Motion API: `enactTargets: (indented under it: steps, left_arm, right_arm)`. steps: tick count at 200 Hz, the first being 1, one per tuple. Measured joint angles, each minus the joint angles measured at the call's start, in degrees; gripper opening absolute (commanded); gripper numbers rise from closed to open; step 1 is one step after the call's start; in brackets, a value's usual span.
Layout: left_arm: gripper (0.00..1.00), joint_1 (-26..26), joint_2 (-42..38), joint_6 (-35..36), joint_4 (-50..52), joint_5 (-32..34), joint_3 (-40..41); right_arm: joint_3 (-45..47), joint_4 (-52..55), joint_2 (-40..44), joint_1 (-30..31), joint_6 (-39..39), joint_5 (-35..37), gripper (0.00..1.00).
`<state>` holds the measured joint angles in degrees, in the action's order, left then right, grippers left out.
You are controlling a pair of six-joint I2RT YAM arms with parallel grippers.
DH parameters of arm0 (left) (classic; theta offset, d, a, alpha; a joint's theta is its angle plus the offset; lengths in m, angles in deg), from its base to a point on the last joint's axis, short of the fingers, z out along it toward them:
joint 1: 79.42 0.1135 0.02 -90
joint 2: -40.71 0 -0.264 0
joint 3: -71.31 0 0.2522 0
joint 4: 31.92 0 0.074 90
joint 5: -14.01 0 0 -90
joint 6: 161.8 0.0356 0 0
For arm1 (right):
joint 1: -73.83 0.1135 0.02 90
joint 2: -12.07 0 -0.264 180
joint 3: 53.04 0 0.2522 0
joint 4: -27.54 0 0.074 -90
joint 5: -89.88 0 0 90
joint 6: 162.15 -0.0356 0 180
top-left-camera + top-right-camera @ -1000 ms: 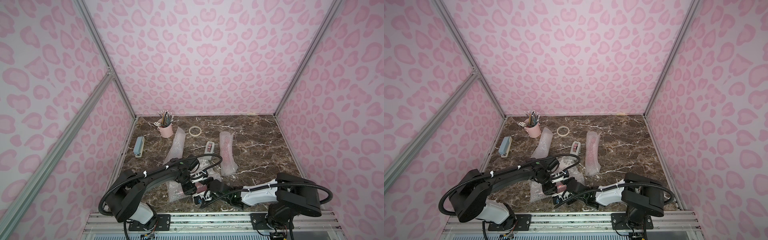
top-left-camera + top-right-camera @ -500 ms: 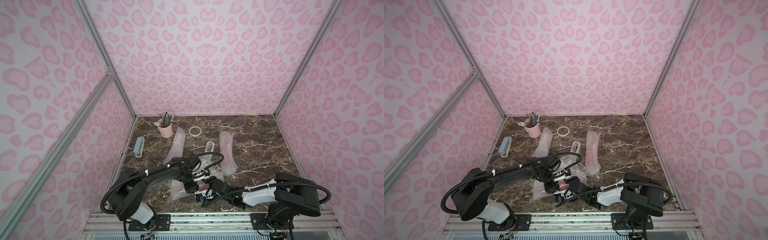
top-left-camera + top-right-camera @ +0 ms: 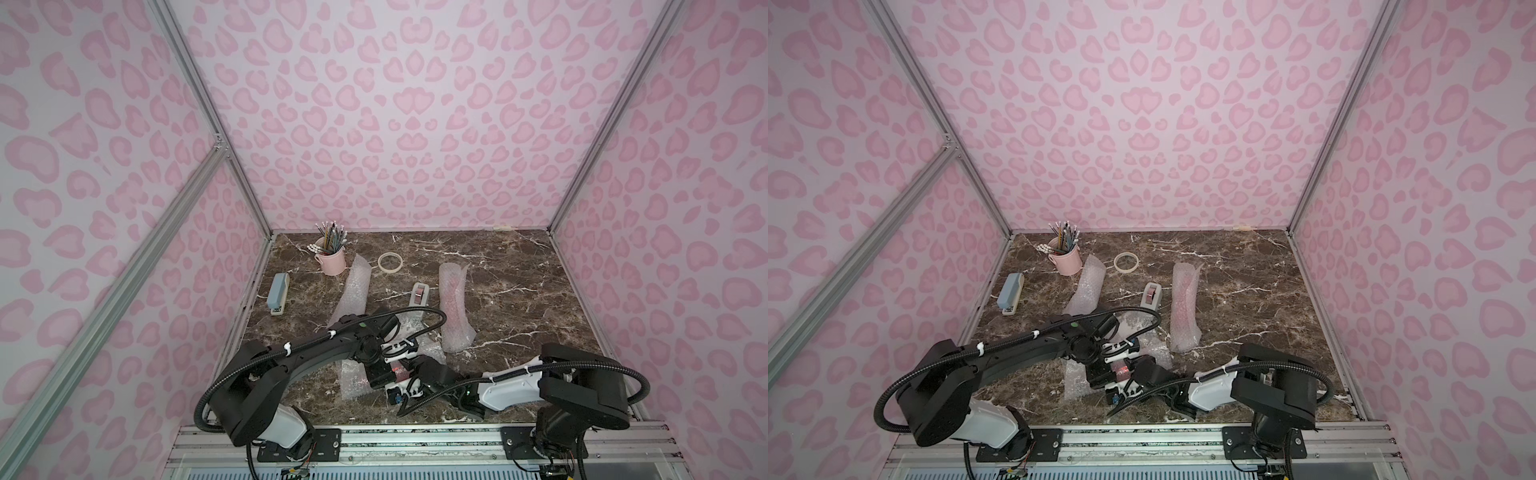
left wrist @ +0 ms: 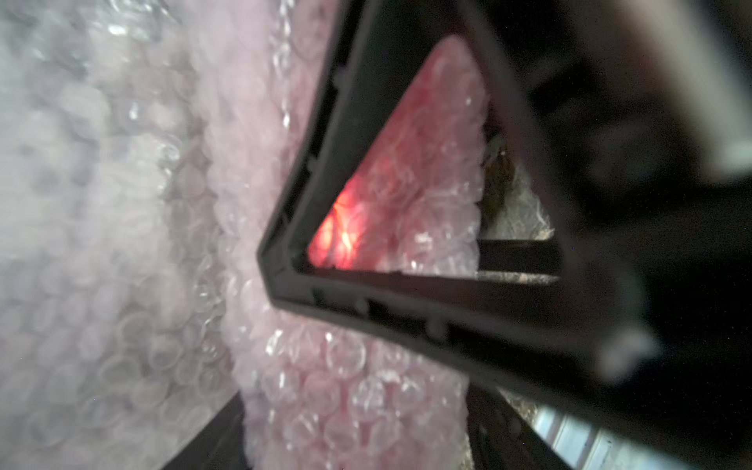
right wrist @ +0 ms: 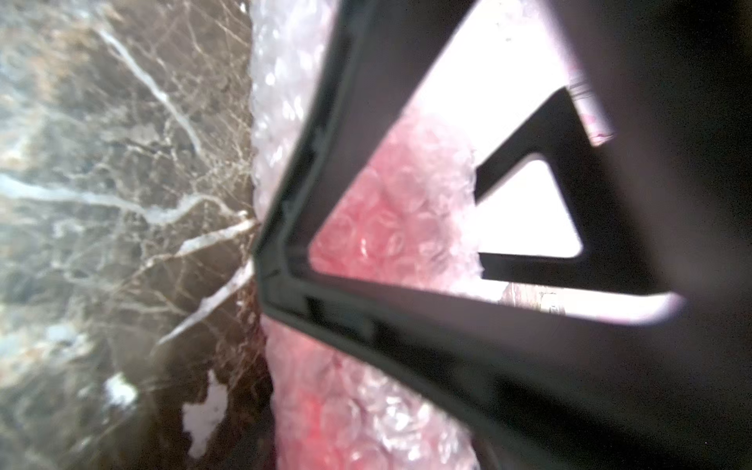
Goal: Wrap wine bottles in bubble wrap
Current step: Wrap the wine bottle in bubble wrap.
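Both arms meet low over the near centre of the counter (image 3: 519,291). The left end effector (image 3: 379,372) and right end effector (image 3: 410,369) flank a pink-red bottle (image 3: 395,368) lying part-rolled in a bubble wrap sheet (image 3: 352,378). In the left wrist view, a finger (image 4: 329,162) lies over wrap covering red glass. In the right wrist view, a finger (image 5: 337,122) lies against the same bundle, with bare counter beside it. Both views are blurred, so I cannot tell whether the left end effector is open or gripping, but the right end effector is most likely gripping. Farther back lie two wrap rolls: the right roll (image 3: 455,307) shows pink inside, the left roll (image 3: 353,286) has unclear contents. Cup (image 3: 331,262), tape ring (image 3: 390,262), dispenser (image 3: 419,294) and stapler (image 3: 278,293) stand farther back, mostly left.
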<state>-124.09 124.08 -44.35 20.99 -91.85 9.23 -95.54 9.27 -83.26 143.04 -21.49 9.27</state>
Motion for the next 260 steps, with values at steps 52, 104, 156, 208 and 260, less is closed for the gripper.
enactTargets:
  steps: [52,104,156,208,260]
  left_arm:
    - [0.98,0.42,-4.94,1.46,2.19,2.45,-1.9]
    - [0.99,1.53,-14.25,1.03,10.91,13.53,-2.67]
    - [0.98,3.74,-29.38,-1.31,11.8,25.22,-0.79]
    - [0.99,3.82,-39.04,2.67,12.37,18.16,5.35]
    - [0.98,2.43,-42.95,12.2,9.07,9.38,13.4]
  right_arm:
    - [-2.14,3.45,0.09,-0.46,-2.56,-2.64,0.5]
    - [-8.15,16.46,1.73,-1.9,-8.74,-7.78,0.49]
    - [-18.12,32.44,-0.33,-7.1,-18.64,-23.74,0.46]
    - [-28.89,44.85,-8.09,-14.86,-32.13,-44.98,0.41]
    - [-35.39,49.7,-16.61,-19.37,-41.2,-61.53,0.4]
